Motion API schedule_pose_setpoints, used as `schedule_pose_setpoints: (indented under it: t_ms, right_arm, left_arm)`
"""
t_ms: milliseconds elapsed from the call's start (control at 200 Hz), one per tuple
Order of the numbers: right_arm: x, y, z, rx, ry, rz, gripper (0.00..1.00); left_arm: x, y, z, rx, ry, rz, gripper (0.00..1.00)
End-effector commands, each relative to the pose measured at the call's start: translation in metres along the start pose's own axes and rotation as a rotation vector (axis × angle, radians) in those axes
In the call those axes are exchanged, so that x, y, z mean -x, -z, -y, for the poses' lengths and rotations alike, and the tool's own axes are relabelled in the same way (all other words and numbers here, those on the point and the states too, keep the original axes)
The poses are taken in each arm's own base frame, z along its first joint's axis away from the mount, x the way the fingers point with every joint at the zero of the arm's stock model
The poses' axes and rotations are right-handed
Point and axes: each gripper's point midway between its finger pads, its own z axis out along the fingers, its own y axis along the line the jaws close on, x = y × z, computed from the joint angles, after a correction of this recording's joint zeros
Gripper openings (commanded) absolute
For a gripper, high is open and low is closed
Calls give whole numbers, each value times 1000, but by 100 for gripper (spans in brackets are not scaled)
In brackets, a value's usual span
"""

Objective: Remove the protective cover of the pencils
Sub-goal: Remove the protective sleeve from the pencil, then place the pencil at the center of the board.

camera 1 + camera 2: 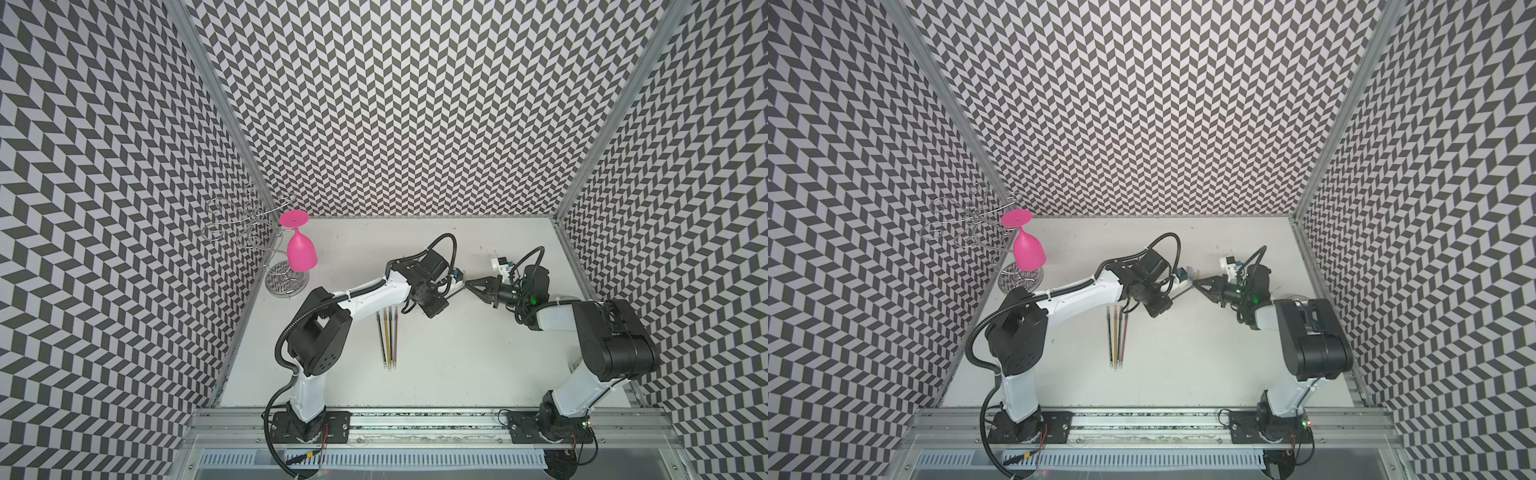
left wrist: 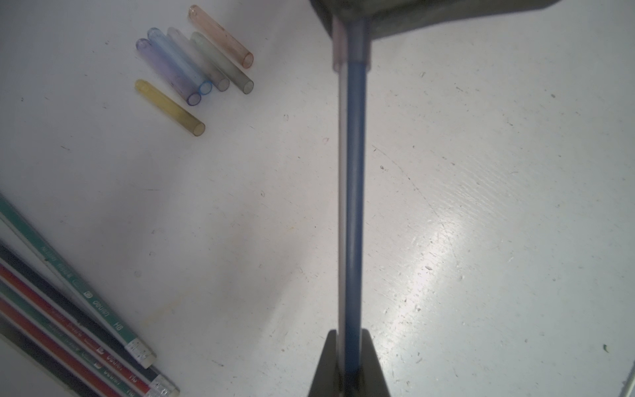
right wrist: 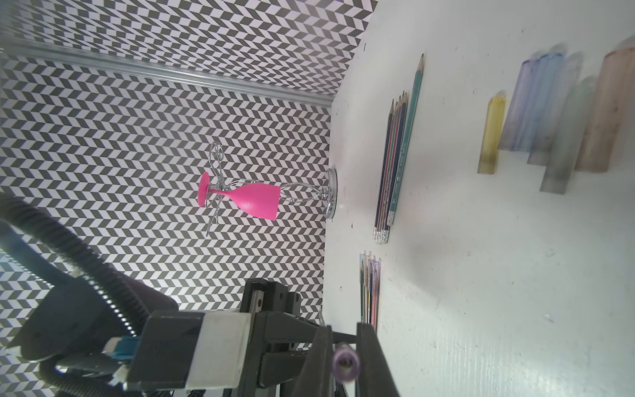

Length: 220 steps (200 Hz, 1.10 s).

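Gripping one end of a thin blue pencil [image 2: 354, 206], the left pincer [image 2: 349, 338] is shut tight on it, above the table [image 2: 481, 206]. The pencil is smooth and straight. On its far tip sits a clear plastic cap [image 2: 352, 44], and the right pincer [image 3: 344, 331] is shut on that cap. Four capped pencils [image 1: 387, 336] lie flat nearer the front of the white, scratched table. More pencils [image 2: 86, 309] lie side by side with pale rubber ends. Just past the pincers lie six loose caps [image 2: 196, 65], little see-through tubes: yellow, purple, blue, grey, orange. In the far corner a shiny pink glass [image 1: 301, 253] hangs upside down on a wire rack [image 1: 282, 286].
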Motion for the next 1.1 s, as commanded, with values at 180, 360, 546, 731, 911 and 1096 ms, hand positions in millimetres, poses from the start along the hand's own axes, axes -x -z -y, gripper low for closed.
schedule_pose_setpoints:
  t_ms: [180,360,546,731,911,1096]
  right_arm:
    - [43,19,17,-76,32,162,9]
    - [67,33,21,-115,30,237,9]
    - [99,39,19,-130,28,292,9]
    - [131,44,12,-140,23,324,8]
    - [132,44,3,-184,76,328,6]
    - [87,24,16,-276,165,262,7]
  left_arm:
    - [-4,16,5,-17,-7,-26,0]
    - [-4,16,5,-20,-6,-25,0]
    - [-5,15,5,-22,-4,-29,0]
    - [-6,14,6,-24,-6,-32,0]
    - [-1,19,-9,-17,48,2,0]
    - [13,51,-83,12,273,181,0]
